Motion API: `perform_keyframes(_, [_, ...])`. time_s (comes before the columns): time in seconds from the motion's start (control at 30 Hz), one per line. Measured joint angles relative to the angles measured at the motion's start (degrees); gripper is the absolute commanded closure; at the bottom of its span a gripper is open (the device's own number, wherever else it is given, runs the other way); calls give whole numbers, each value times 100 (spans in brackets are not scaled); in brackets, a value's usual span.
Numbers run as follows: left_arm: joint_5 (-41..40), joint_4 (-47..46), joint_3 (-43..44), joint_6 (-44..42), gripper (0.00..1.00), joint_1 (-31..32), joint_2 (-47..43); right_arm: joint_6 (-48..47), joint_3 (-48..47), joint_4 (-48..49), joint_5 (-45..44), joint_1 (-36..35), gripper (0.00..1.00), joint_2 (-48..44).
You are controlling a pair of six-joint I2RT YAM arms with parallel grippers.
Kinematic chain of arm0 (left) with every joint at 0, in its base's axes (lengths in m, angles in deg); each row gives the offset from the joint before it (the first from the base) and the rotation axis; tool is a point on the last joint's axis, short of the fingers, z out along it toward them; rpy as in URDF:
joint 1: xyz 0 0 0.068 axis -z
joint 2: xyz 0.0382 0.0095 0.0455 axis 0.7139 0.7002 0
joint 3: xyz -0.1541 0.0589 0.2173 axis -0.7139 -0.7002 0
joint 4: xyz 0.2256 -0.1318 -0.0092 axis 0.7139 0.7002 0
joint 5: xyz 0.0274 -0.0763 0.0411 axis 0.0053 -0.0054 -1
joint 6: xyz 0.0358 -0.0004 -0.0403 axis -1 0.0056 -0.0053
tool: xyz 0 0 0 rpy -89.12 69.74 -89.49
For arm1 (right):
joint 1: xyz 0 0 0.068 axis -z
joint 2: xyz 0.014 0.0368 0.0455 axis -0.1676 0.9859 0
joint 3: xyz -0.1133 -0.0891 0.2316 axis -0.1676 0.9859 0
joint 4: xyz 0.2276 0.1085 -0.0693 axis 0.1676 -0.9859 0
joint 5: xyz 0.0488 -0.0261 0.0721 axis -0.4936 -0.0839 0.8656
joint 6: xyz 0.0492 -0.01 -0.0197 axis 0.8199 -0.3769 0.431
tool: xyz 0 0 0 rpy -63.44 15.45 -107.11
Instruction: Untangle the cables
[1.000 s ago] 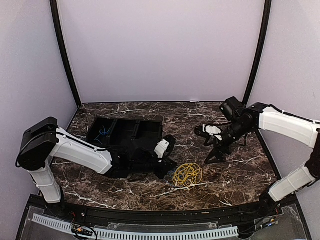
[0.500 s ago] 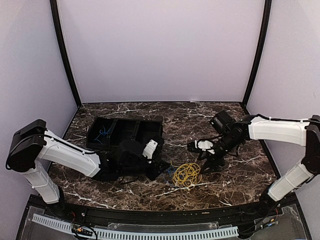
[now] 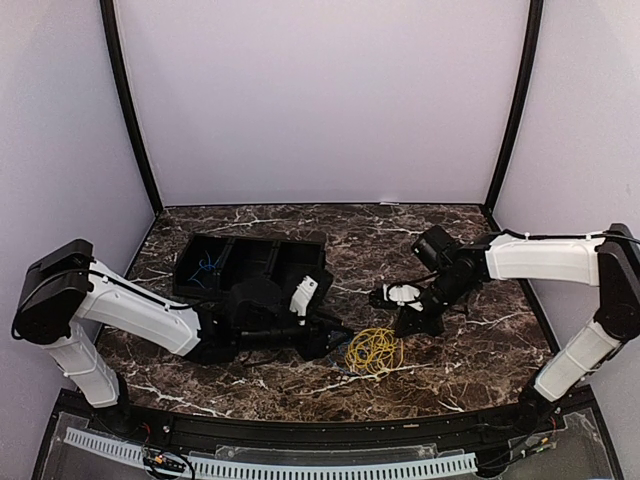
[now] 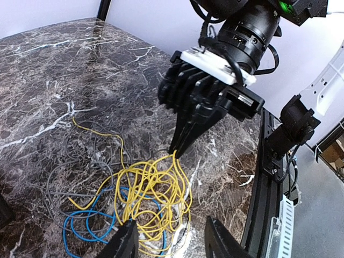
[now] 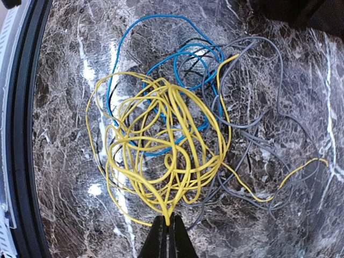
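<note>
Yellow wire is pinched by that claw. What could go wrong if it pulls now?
The yellow wire is tangled with the blue wire and grey wire, so a pull by the right claw could drag the whole pile or tighten a knot.
The left claw is open and holds nothing, so nothing pins the pile down.
The right claw pinches a thin loop, which might slip out.
</note>
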Motion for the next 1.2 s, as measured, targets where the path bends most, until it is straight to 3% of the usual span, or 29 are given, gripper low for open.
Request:
perform_keyframes(0.33, [236, -907, 2, -894, 37, 131, 411, -44, -664, -527, 42, -4, 100, -229])
perform_keyframes(0.63, [234, -2109, 846, -1674, 38, 201, 1740, -35, -1224, -942, 481, -15, 100, -291])
perform_keyframes(0.7, [240, -2232, 1176, -1764, 44, 199, 2048, -26, -1285, -1062, 546, -15, 100, -291])
perform_keyframes(0.9, [164, -2420, 1513, -1928, 85, 199, 2448, 9, -1377, -1150, 603, -15, 93, -291])
perform_keyframes(1.0, [96, -2435, 1410, -1878, 93, 199, 2413, 42, -1237, -1099, 597, -15, 100, -293])
perform_keyframes(1.07, [55, -2413, 1176, -1836, 98, 199, 2295, 74, -1036, -1032, 573, -15, 100, -293])
perform_keyframes(1.13, [-4, -2330, 868, -1794, 100, 199, 2090, 87, -852, -990, 562, -15, 84, -293])
perform_keyframes(1.2, [-26, -2273, 704, -1755, 100, 199, 1895, 109, -761, -879, 625, -17, 75, -293])
